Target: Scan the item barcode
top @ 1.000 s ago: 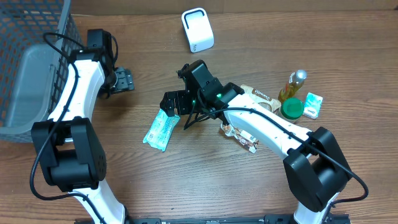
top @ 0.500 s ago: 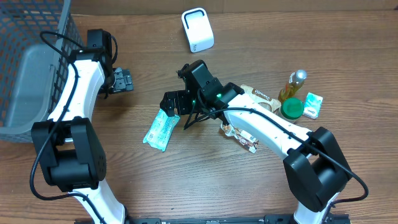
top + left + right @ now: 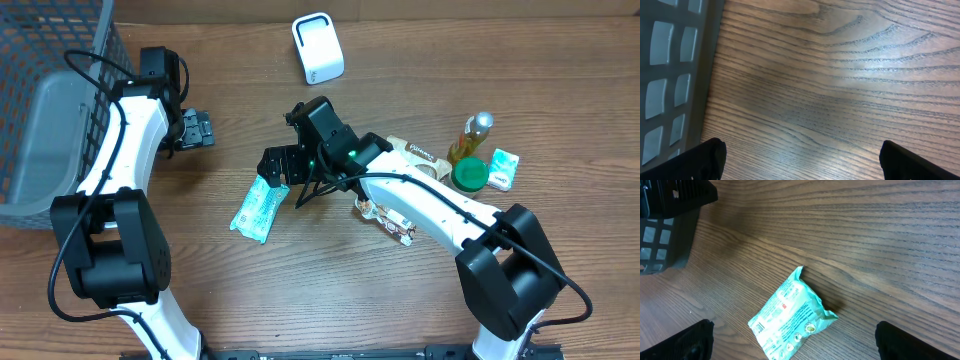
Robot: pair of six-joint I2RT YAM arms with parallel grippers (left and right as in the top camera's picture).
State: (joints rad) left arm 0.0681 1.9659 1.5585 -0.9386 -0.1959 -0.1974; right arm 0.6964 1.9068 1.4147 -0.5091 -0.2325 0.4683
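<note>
Teal snack packet [image 3: 256, 208] is lying flat on the wooden table [image 3: 360, 310], left of centre, printed face up and set on a slant, with its upper crimped end pointing toward the right gripper [image 3: 275, 165]. It is reading as a light, soft film pouch, slightly puffed and crinkly, so I am expecting it to give under a pinch and slide easily on the smooth wood. Nothing about it is looking fragile, though a hard squeeze could crush what is inside. The crimped seal at the upper end is looking like the best place to take hold, since it is flat and stiffer than the body. A small dark printed block is showing near the far lower end; it may be the barcode, but it is too small to tell. The right gripper is hovering just above that upper end, jaws spread wide and holding nothing. A white box-shaped scanner [image 3: 318, 47] is standing well apart at the table's back edge. The left gripper [image 3: 197, 130] is sitting over bare wood beside the grey basket [image 3: 40, 130], also spread wide and empty. Other groceries [image 3: 468, 175] are clustering off to the right.
</note>
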